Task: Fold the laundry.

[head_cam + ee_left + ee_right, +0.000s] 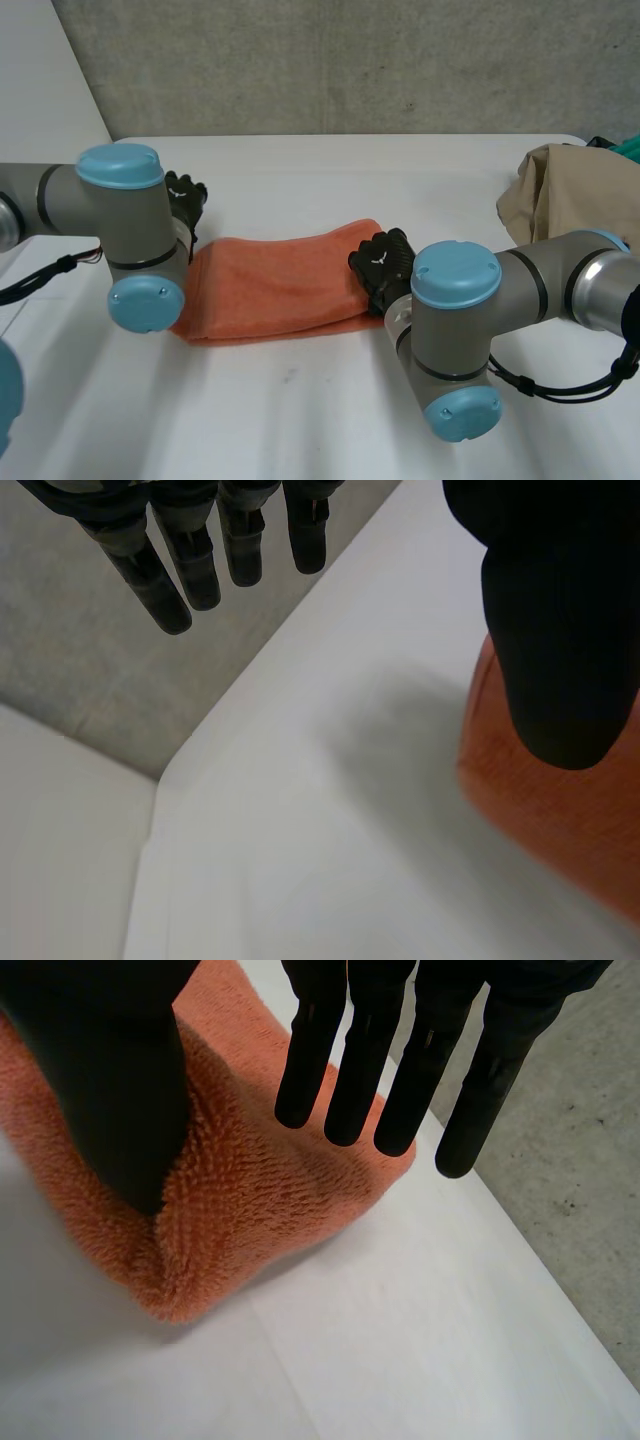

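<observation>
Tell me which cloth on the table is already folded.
The orange towel, lying flat and folded between the left hand and right hand. The beige cloth sits crumpled in a heap at the table's right edge.

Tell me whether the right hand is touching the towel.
Yes. In the right wrist view the right hand's straight fingers hang over the towel and its thumb presses into it.

The left arm hides one end of the orange towel and most of the left hand. A beige cloth heap runs off the head view's edge, masking an unidentifiable teal item.
</observation>
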